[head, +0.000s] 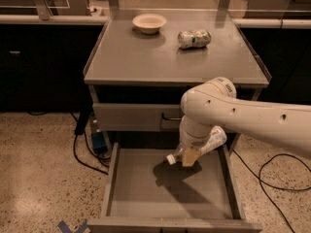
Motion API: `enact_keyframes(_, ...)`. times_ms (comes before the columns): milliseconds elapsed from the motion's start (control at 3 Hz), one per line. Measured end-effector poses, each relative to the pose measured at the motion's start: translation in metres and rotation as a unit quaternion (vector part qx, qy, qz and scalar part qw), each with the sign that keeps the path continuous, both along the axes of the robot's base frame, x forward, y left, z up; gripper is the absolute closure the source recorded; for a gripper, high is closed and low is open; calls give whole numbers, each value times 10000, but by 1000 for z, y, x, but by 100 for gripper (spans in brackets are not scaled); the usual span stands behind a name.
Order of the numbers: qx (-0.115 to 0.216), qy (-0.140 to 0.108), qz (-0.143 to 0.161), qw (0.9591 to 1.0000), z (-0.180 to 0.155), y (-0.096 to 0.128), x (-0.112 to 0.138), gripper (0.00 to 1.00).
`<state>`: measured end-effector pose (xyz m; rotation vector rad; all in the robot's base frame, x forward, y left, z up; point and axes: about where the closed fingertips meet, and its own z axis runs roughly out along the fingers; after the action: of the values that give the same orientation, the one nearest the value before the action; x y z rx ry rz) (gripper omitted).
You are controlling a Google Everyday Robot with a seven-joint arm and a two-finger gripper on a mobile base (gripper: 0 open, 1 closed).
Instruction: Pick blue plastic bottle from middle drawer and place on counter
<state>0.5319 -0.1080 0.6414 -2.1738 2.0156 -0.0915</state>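
Note:
The blue plastic bottle (212,141) lies tilted in my gripper (191,155), white cap pointing down-left, bottom end up-right. It hangs above the floor of the open middle drawer (141,188) and casts a shadow there. My gripper is under the white arm, near the drawer's back right, shut on the bottle; most of the fingers are hidden by the wrist. The counter (146,57) is the grey cabinet top above and behind the gripper.
A cream bowl (149,22) and a dented green-and-white can (194,38) rest on the counter's far part. A closed drawer front with a black handle (170,118) is just behind the arm. Cables lie on the speckled floor left and right.

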Motion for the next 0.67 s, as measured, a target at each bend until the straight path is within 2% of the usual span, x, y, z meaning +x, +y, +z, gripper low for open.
enact_keyframes(333, 100, -57, 113, 9999, 41, 1, 5, 100)
enact_keyframes(667, 165, -225, 382, 9989, 107, 11, 11, 100)
